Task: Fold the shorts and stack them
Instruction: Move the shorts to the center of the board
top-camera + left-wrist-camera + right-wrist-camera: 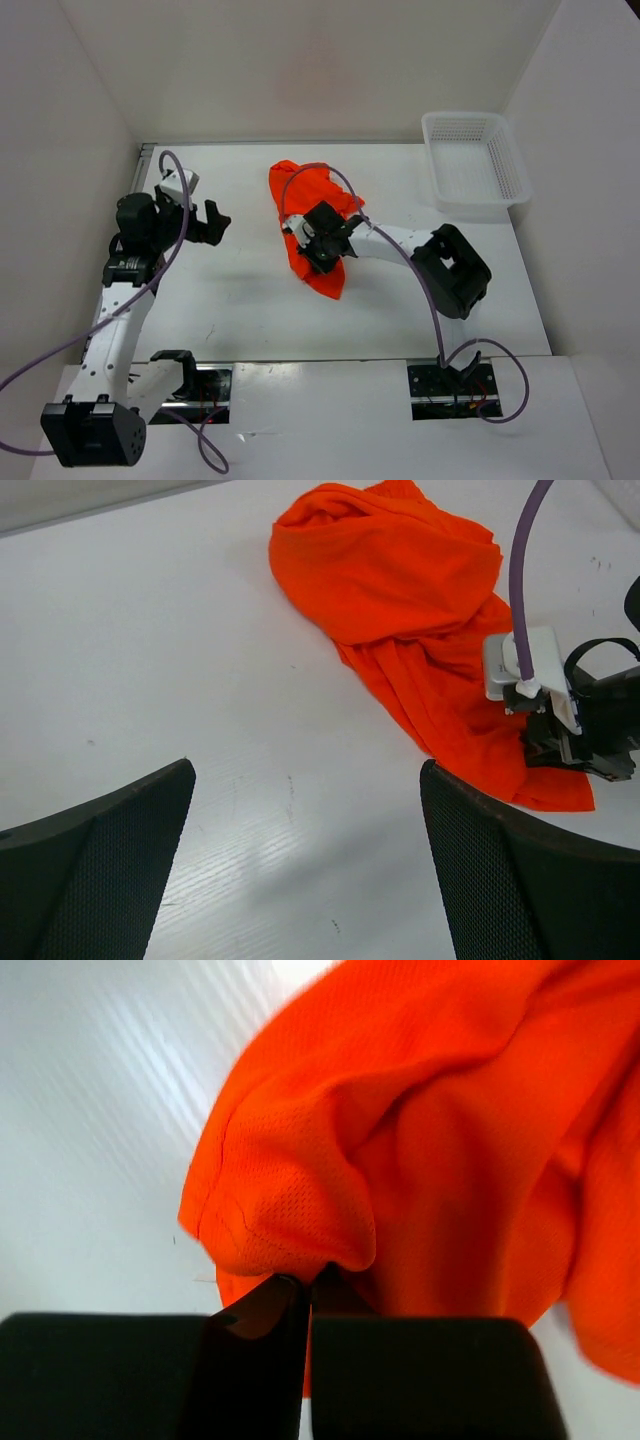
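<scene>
The orange-red shorts point(305, 195) lie crumpled in a heap on the white table, near the middle. They also show in the left wrist view point(400, 600) and fill the right wrist view point(430, 1130). My right gripper point(313, 251) is shut on a fold of the shorts near their front end; the jaws pinch the cloth point(312, 1282). My left gripper point(215, 222) is open and empty, left of the shorts and apart from them, with only bare table between its fingers point(300, 830).
A white mesh basket point(474, 163) stands at the back right corner of the table point(250, 300). White walls close in the left, back and right sides. A purple cable loops over the right arm above the shorts.
</scene>
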### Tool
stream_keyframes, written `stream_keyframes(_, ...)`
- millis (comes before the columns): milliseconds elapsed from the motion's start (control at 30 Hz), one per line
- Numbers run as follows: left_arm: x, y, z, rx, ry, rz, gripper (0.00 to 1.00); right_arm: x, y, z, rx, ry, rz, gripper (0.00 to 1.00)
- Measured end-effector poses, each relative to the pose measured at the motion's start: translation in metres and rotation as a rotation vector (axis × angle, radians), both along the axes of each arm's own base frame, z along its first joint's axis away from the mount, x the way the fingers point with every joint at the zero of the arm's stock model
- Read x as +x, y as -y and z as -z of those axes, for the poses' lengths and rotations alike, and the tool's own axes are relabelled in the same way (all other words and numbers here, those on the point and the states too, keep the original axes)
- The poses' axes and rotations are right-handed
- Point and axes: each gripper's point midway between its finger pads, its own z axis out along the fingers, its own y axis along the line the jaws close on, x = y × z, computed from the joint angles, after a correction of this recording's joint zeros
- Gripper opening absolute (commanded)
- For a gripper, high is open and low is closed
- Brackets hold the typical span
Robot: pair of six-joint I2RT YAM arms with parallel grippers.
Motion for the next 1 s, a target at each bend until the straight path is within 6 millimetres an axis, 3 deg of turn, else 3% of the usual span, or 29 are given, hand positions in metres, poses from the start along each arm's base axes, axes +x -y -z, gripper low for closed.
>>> stream_keyframes(133,-0.006,-0.017,-0.005,-0.001,0.033,-0.05,1.0,0.017,-0.042,-0.018,0.039,0.066,-0.045,0.0)
stream_keyframes(200,-0.006,-0.025,-0.007,-0.001,0.043,-0.075,1.0,0.023,-0.085,-0.035,0.088,0.117,-0.095,0.0)
stream_keyframes(333,-0.003,-0.046,-0.012,0.021,0.068,-0.152,1.0,0.018,-0.191,-0.097,0.288,0.185,-0.157,0.0)
stream_keyframes(367,-0.002,-0.057,-0.016,0.026,0.076,-0.199,1.0,0.021,-0.209,-0.112,0.331,0.199,-0.147,0.07)
stream_keyframes(400,0.0,-0.069,-0.023,0.035,0.096,-0.244,1.0,0.025,-0.223,-0.127,0.378,0.213,-0.138,0.26)
stream_keyframes(433,0.002,-0.073,-0.029,0.041,0.111,-0.264,1.0,0.031,-0.234,-0.143,0.426,0.231,-0.121,0.54)
stream_keyframes(500,0.005,-0.083,-0.047,0.055,0.158,-0.307,1.0,0.039,-0.244,-0.164,0.478,0.259,-0.088,0.98)
stream_keyframes(567,0.006,-0.091,-0.062,0.064,0.196,-0.339,1.0,0.045,-0.244,-0.175,0.496,0.29,-0.063,0.98)
stream_keyframes(633,0.007,-0.095,-0.073,0.07,0.231,-0.357,1.0,0.047,-0.235,-0.171,0.474,0.311,-0.037,0.98)
stream_keyframes(800,0.008,-0.094,-0.077,0.067,0.249,-0.341,1.0,0.046,-0.172,-0.133,0.327,0.286,0.028,0.98)
stream_keyframes(867,0.008,-0.091,-0.077,0.063,0.249,-0.325,1.0,0.061,-0.138,-0.124,0.282,0.284,0.085,0.95)
stream_keyframes(1000,0.01,-0.088,-0.073,0.055,0.24,-0.299,1.0,0.125,-0.059,-0.117,0.205,0.341,0.24,0.88)
